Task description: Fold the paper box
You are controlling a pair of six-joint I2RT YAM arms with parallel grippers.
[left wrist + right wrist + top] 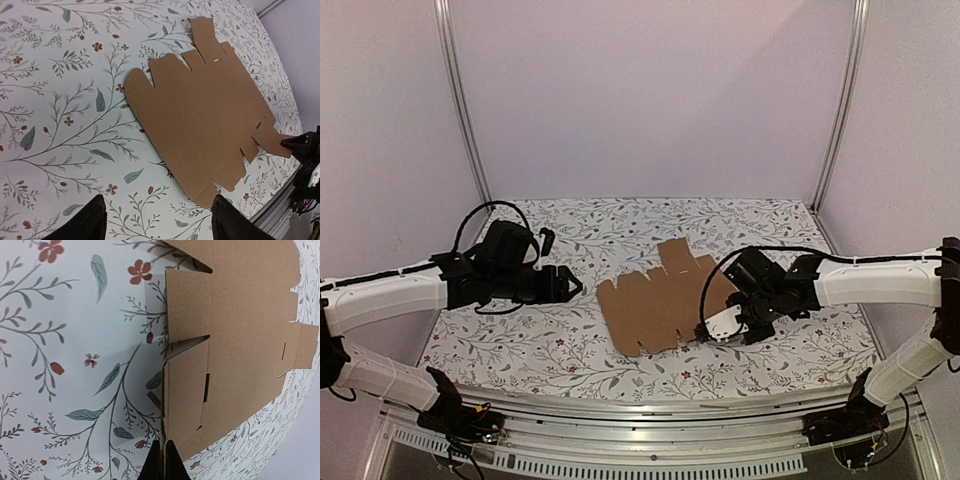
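The right gripper [163, 460] is clenched on the right edge of the paper box [660, 305], a flat sheet lying mid-table. The left gripper [159, 200] hangs with its jaws spread, near the sheet's left edge and not touching it, over the floral table [510, 340].

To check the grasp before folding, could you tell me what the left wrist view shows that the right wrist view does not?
Left wrist only: the whole flat box with its full outline, the left gripper with jaws open over bare cloth, and the right gripper seen from outside at the sheet's far corner. Right wrist only: a close look at the right jaws shut on the sheet's edge, with one flap slightly lifted. Both: the brown box lying on the floral cloth.
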